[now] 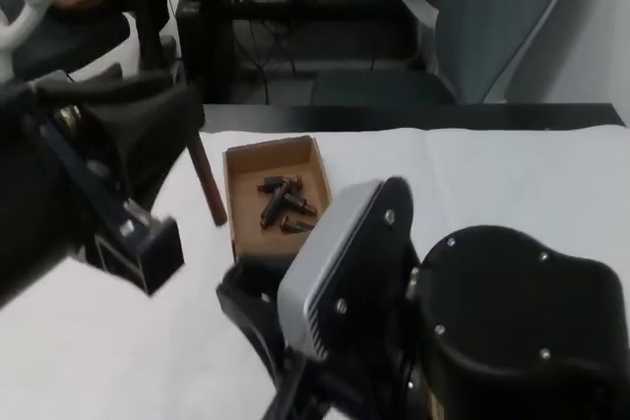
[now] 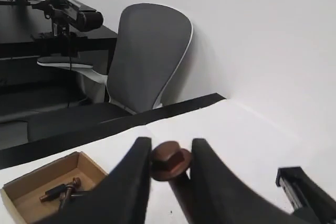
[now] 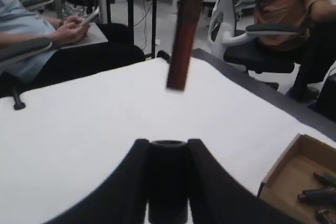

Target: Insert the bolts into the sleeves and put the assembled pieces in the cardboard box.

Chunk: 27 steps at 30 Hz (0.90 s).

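Observation:
My left gripper (image 2: 169,149) is shut on a reddish-brown bolt (image 2: 171,162), just below its hex head. In the high view the bolt (image 1: 208,187) slants down from the left arm, beside the cardboard box (image 1: 236,159). My right gripper (image 3: 168,145) is shut on a black sleeve (image 3: 168,182) that stands upright with its open end up. In the right wrist view the bolt's shank (image 3: 184,30) hangs above and beyond the sleeve, apart from it. Several assembled pieces (image 1: 283,204) lie in the box.
A white cloth (image 1: 492,184) covers the bench, with free room right of the box. The right arm's bulky body (image 1: 463,331) hides the near middle of the bench. A small dark piece (image 3: 16,101) lies near the cloth's far edge. Office chairs (image 1: 512,27) stand beyond the bench.

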Available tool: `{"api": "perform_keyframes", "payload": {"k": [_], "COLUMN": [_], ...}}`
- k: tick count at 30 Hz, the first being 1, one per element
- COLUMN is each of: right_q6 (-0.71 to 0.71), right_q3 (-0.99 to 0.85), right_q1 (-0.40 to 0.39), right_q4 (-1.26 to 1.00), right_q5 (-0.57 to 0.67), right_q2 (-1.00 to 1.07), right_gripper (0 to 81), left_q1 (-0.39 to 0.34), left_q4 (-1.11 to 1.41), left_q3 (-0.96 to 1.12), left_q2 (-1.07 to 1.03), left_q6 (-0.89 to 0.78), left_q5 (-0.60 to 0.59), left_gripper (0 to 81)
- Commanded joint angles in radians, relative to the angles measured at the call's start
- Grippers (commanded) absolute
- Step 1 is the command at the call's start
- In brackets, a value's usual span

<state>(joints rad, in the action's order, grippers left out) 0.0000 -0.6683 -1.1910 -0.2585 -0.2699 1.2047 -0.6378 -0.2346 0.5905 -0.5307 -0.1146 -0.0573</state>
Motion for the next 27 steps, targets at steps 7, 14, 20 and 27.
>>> {"api": "perform_keyframes", "payload": {"k": [7,14,20,27], "right_q6": [0.0,0.0,0.0,0.0], "right_q3": [-0.011,-0.011,-0.011,-0.011], "right_q1": [-0.004,-0.004,-0.001,0.017], "right_q4": [-0.08,-0.099,-0.107,-0.211], "right_q5": [-0.062,-0.031,-0.05,-0.149], "right_q2": [-0.004,-0.004,-0.004,-0.006], "right_gripper": [0.6,0.6,0.6,0.6], "left_q1": [-0.004,-0.004,-0.004,-0.004], "left_q4": [0.01,0.031,0.037,0.03], "left_q3": [-0.02,-0.021,-0.021,-0.027], "left_q2": [-0.016,-0.043,-0.043,-0.043], "left_q6": [0.019,0.017,0.003,0.003], "left_q5": [-0.043,-0.043,-0.058,-0.132], "left_gripper": [1.8,1.8,1.8,1.8]}}
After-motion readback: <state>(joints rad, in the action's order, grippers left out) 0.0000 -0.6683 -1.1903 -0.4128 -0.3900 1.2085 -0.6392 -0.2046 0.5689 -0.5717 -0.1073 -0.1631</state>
